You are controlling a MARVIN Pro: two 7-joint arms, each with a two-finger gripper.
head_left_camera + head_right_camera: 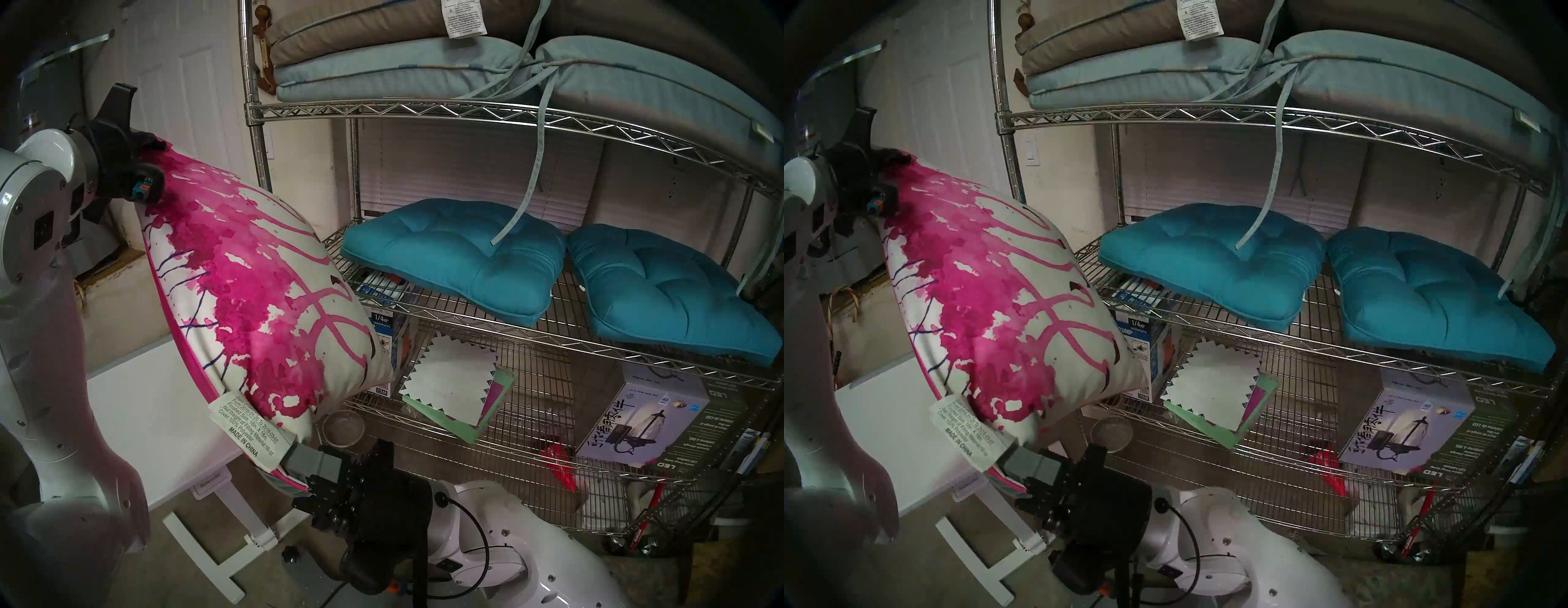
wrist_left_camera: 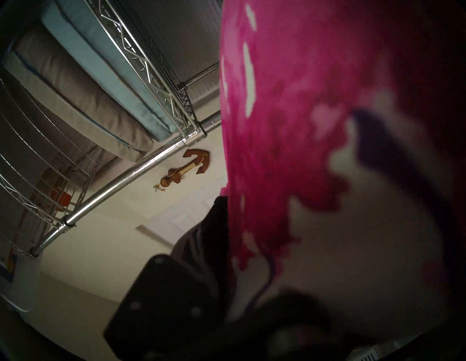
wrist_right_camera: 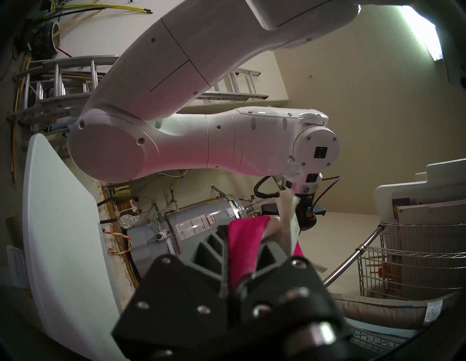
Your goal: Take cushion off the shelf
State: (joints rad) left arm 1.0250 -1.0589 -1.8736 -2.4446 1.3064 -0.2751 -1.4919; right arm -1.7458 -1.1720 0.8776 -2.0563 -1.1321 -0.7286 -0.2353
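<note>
The cushion [image 1: 263, 297], white with magenta splatter, hangs tilted in the air left of the shelf [image 1: 466, 112], above a small white table. My left gripper [image 1: 148, 146] is shut on its upper left corner. My right gripper [image 1: 292, 460] is shut on the lower corner beside the long white label [image 1: 250, 429]. In the right wrist view the magenta edge [image 3: 245, 237] sits pinched between the grey fingers [image 3: 211, 249]. The right half of the left wrist view is filled by the cushion's front [image 2: 302, 126], with one dark finger [image 2: 164, 290] beside it. The cushion's right corner overlaps the rack's left front edge in the head views.
Two teal tufted seat cushions [image 1: 458, 259] [image 1: 662, 288] lie on the middle tier. Pale blue-grey pads [image 1: 424, 72] with hanging ties lie on the tier above. Boxes [image 1: 645, 420] and papers [image 1: 454, 390] sit on the lower tier. The white table [image 1: 148, 403] stands under the cushion, with a water heater [image 3: 201, 227] behind.
</note>
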